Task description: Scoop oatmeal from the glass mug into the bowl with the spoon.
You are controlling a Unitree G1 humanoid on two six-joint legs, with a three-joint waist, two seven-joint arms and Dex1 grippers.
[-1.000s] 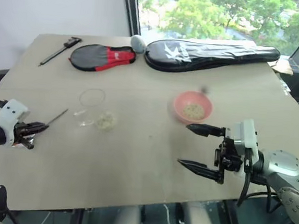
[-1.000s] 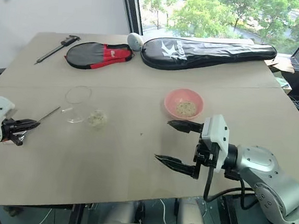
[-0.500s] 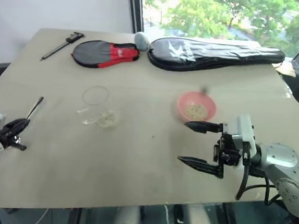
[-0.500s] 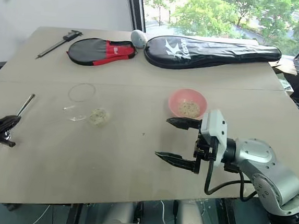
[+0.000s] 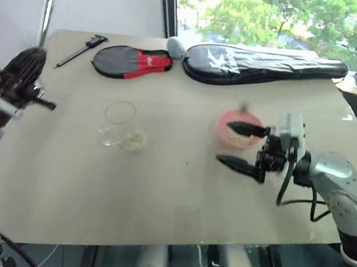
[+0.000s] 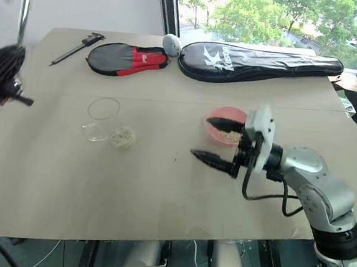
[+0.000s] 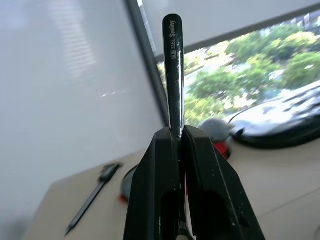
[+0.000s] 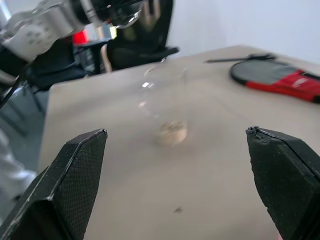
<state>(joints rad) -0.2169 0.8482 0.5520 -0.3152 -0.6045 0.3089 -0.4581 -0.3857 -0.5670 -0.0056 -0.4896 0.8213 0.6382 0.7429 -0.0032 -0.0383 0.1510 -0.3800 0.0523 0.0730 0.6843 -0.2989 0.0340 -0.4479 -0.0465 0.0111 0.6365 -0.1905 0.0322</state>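
- The spoon (image 7: 172,75) is seen pinched between the black fingers of the left gripper (image 5: 26,70), handle pointing up, raised at the table's left edge.
- The glass mug (image 5: 118,123) is found standing upright on the table (image 5: 161,188), well apart from that gripper, with the oatmeal (image 5: 132,141) heaped at its closed end.
- The bowl (image 6: 224,125) is placed right of centre; the right gripper (image 6: 218,142) is held at its near side, one finger reaching over the rim.
- Materials are noted: clear thin glass, pale dry flakes, a shallow pink round bowl holding some flakes, slim dark-looking metal with lettering on the handle.
- The right gripper's fingers are spread wide; nothing is held between them.
- At the far edge a long black racket case (image 5: 266,62), a red-and-black paddle cover (image 5: 131,62) and a dark caliper (image 5: 81,45) are laid.
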